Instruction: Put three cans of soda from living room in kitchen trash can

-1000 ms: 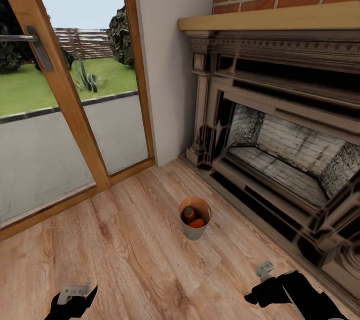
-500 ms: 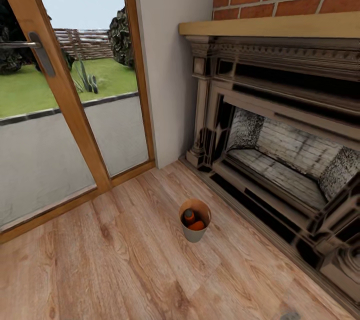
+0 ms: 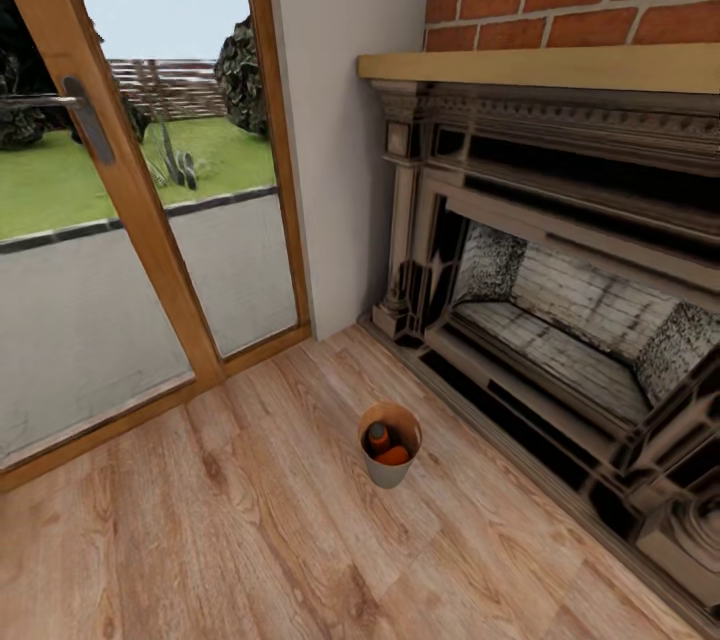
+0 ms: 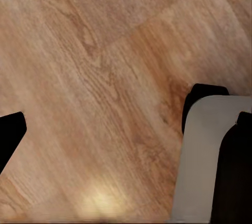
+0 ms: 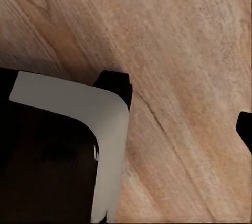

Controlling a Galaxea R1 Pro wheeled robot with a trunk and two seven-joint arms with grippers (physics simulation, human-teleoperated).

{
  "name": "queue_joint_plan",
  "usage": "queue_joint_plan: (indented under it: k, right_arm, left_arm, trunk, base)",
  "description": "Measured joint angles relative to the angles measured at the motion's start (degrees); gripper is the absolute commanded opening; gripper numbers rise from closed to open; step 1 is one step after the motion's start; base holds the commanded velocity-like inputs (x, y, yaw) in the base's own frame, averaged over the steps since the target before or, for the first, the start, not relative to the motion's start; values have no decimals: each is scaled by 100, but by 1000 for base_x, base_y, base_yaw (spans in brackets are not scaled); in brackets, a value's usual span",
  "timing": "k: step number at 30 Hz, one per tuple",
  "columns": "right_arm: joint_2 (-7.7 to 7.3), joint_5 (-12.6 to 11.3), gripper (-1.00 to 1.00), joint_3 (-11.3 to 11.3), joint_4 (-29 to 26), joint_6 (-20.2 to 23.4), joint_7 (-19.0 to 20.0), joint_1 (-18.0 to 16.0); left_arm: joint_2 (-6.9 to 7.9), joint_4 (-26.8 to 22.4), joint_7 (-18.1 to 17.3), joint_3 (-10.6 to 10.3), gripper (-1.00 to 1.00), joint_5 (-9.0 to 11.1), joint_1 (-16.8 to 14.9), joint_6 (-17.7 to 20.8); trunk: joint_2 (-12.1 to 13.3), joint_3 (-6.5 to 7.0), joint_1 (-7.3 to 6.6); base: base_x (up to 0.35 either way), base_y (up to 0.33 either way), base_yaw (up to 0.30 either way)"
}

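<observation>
Setting: the living room, with the tash can (image 3: 390, 445) taken as the landmark.
Tash can: it stood upright on the light wood floor (image 3: 200, 540), just in front of the red-brick fireplace (image 3: 570, 320) and well apart from the wood-framed glass door (image 3: 120, 180) on the other side.
Cans of soda: two bright orange cans (image 3: 385, 446) showed inside the tash can, one upright with its dark top toward the camera, the other lying lower against it.
Third can: the dark blue one could not be made out; if it lay in the bin it was hidden under the orange pair, and I cannot tell.
Left gripper (image 4: 121, 129): seen from its wrist camera, its fingers (image 4: 207, 150) stood wide apart over bare floorboards, with nothing between them.
Right gripper (image 5: 184, 119): likewise spread wide over bare wood, its fingers (image 5: 105, 124) holding nothing.
Distance to the bin: neither wrist camera took in the tash can, so both grippers were probably some way off it.
Done, as far as shown: at least two cans were already in the bin.
Left, by my judgement: the third can remained to be confirmed or found. The bin itself stood by the fireplace rather than in the kitchen, so it likely had to be carried there.
Risk: the bin was small and tapered, so a clumsy lift could tip it and spill the cans.
</observation>
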Motion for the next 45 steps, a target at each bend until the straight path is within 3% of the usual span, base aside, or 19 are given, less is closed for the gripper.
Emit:
queue_joint_plan:
  k: [3, 10, 22, 25, 30, 45]
  right_arm:
    - [19, -4, 100, -6, 297, -282, -386, 76]
    - [27, -6, 100, -8, 651, -701, -604, 248]
    - [7, -24, 100, -35, 714, -1169, -653, 884]
    - [-1, -232, 100, -83, 715, -1233, -656, 1042]
    - [-47, -375, 100, -104, 716, -1343, -657, 1231]
    - [-155, -421, 100, -109, 716, -1519, -657, 1603]
  left_arm:
    - [0, 23, 0, -4, 100, -8, 18, -5]
    - [4, 32, 0, -4, 100, -11, 31, -10]
    - [15, 32, 0, -4, 100, -16, 192, -13]
    - [11, 34, -2, -12, 100, -41, 345, -10]
    - [16, 34, -14, -16, 100, -65, 469, -1]
    - [43, 241, -9, -16, 100, -37, 651, -24]
  trunk:
    - [120, 54, -66]
    - [401, 180, -220]
    - [882, 395, -483]
    - [1003, 449, -549]
    - [1203, 538, -659]
    - [1805, 808, -988]
  base:
    - [0, 0, 0]
    - [0, 0, 0]
    - [0, 0, 0]
    - [0, 0, 0]
    - [0, 0, 0]
    - [0, 0, 0]
